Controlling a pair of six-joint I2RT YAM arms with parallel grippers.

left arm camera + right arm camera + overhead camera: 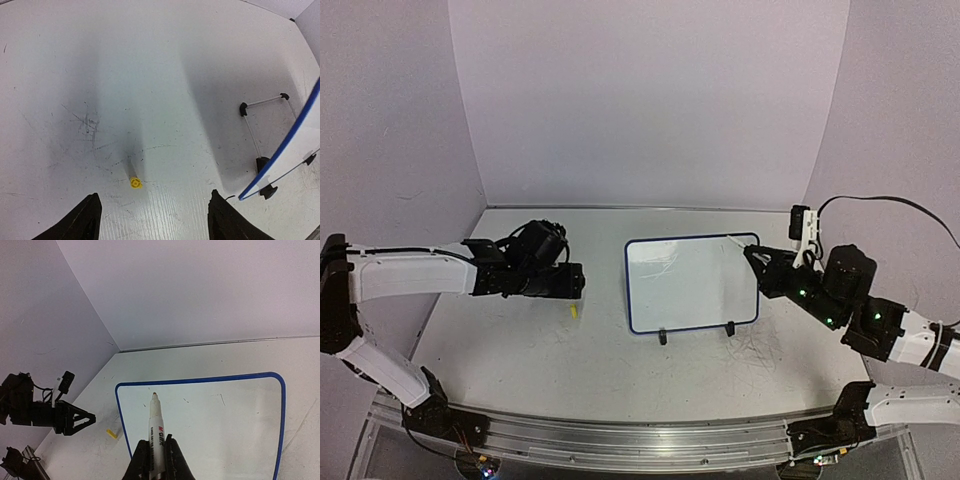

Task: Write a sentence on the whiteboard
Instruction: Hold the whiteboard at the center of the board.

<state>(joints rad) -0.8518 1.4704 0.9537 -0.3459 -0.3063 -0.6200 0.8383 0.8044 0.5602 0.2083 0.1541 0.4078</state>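
The whiteboard stands tilted on two black feet mid-table, its rim blue. Only a few faint thin strokes show near its upper left; I cannot read words. My right gripper is shut on a white marker, uncapped, tip pointing at the board's upper part from the board's right corner. My left gripper is open and empty, left of the board. A small yellow cap lies on the table just ahead of its fingers. The cap also shows in the top view.
The board's wire stand and black feet are at the right of the left wrist view. The table surface is scuffed. Purple walls close the back and both sides. A metal rail runs along the near edge.
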